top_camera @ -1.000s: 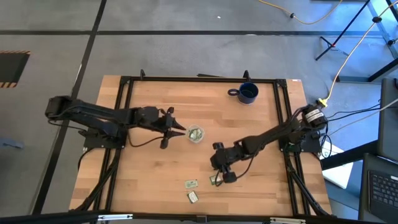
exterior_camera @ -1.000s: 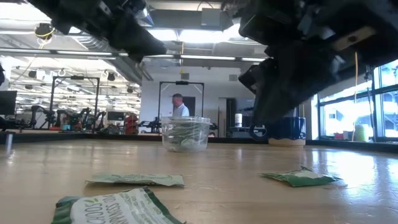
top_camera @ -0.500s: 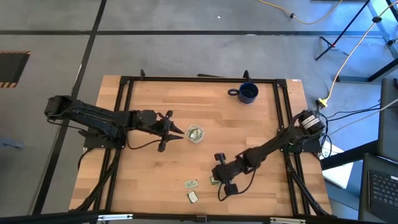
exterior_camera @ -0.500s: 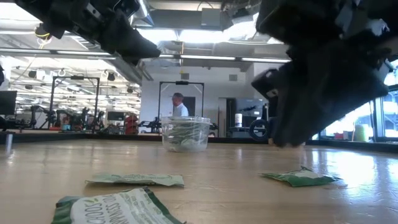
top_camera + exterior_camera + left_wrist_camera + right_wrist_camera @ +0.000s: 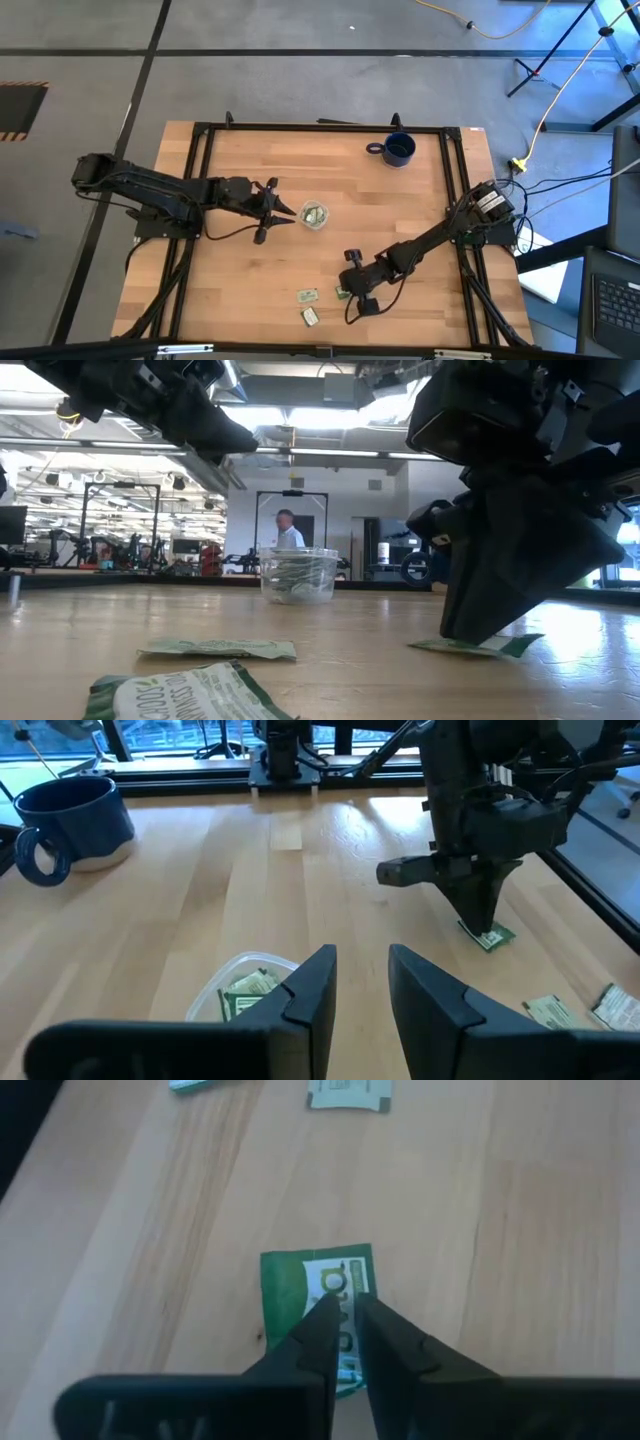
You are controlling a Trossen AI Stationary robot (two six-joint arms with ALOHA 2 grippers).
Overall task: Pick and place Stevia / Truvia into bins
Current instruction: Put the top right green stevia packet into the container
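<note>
Green sachets are already seen in the cup (image 5: 314, 215); three remain on the table (image 5: 240, 160). Right end effector (image 5: 345, 1312) is pressed on one sachet (image 5: 310, 1275), fingers nearly together, grip not confirmed. Left end effector (image 5: 358, 982) hovers by the cup, fingers apart.

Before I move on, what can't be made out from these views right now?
- Whether the right gripper actually holds the green sachet: in the right wrist view its fingers cover the sachet's middle.
- How many sachets are in the clear cup: too small in the high view, cut off by the left gripper in the left wrist view.
- The nearest loose sachet is cut off by the low view's bottom edge.
</note>
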